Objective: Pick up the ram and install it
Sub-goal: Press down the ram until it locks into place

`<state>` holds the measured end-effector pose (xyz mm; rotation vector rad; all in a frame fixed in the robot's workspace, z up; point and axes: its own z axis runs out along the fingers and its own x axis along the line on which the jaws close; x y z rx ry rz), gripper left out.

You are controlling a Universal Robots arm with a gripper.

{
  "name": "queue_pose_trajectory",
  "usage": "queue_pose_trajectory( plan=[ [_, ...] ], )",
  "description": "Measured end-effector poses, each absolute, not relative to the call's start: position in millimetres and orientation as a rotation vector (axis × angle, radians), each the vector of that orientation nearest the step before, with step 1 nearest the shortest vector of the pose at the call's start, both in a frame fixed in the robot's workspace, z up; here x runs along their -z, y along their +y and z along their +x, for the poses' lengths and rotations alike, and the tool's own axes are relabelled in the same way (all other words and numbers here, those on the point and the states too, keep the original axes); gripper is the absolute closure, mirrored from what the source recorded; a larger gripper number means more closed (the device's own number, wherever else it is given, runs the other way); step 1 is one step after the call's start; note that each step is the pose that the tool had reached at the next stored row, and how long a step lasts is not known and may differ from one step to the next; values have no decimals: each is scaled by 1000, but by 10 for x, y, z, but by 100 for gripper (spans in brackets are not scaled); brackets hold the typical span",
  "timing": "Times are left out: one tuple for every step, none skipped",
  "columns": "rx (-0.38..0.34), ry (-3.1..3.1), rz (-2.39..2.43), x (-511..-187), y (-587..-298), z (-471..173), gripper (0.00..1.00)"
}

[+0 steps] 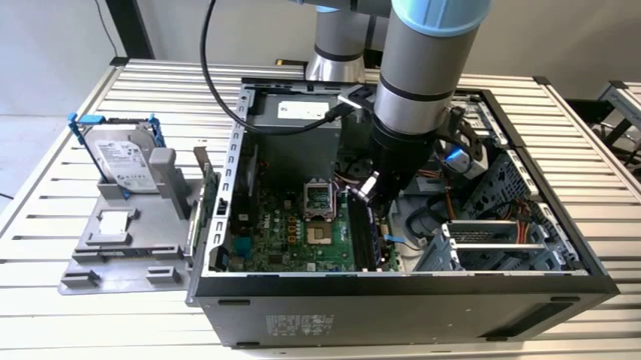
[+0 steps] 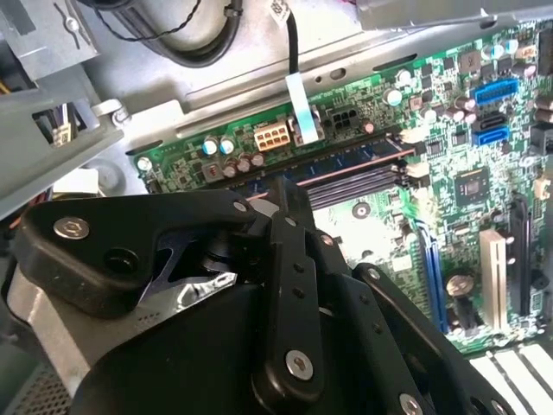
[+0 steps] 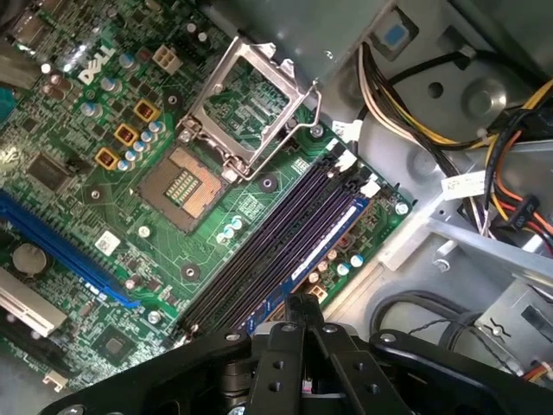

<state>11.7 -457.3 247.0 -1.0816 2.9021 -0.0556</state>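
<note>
My gripper [image 1: 368, 196] is down inside the open computer case [image 1: 401, 289], right above the long black memory slots [image 1: 362, 229] of the green motherboard [image 1: 290, 232]. Its fingers are pressed together. A slim blue stick with a pale label, the ram [image 1: 367, 186], sits in a memory slot at the fingertips. In both wrist views the gripper [image 2: 289, 186] [image 3: 302, 301] hangs over the near end of the memory slots [image 2: 354, 181] [image 3: 276, 251], close to the board's edge. The ram is in plain view there, in the slot nearest the board's edge. The visible lengths of the other slots hold nothing.
The processor socket [image 3: 186, 181] with its raised metal frame [image 3: 251, 95] lies beside the slots. Cable bundles [image 3: 449, 147] and a drive cage [image 1: 496, 244] crowd the other side. Outside the case, a silver hard drive [image 1: 125, 157] stands on a grey stand [image 1: 120, 247].
</note>
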Motion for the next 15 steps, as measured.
queue_pose_trajectory(
  plan=[
    [57,2898,-1094,-2469,-4573,117,100],
    [58,2893,-1106,-2469,-4573,117,100],
    [60,2889,-1119,-2470,-4573,117,100],
    [61,2885,-1130,-2470,-4573,117,100],
    [63,2880,-1141,-2469,-4573,117,100],
    [64,2876,-1152,-2470,-4573,117,100],
    [66,2872,-1163,-2470,-4573,117,100],
    [67,2869,-1173,-2470,-4573,117,100],
    [69,2864,-1184,-2470,-4573,117,100],
    [70,2860,-1195,-2470,-4573,117,100],
    [71,2856,-1204,-2469,-4573,117,100],
    [72,2852,-1215,-2470,-4573,117,100],
    [73,2848,-1225,-2470,-4573,117,100],
    [73,2844,-1234,-2470,-4573,117,100],
    [73,2837,-1249,-2469,-4573,117,100]
  ],
)
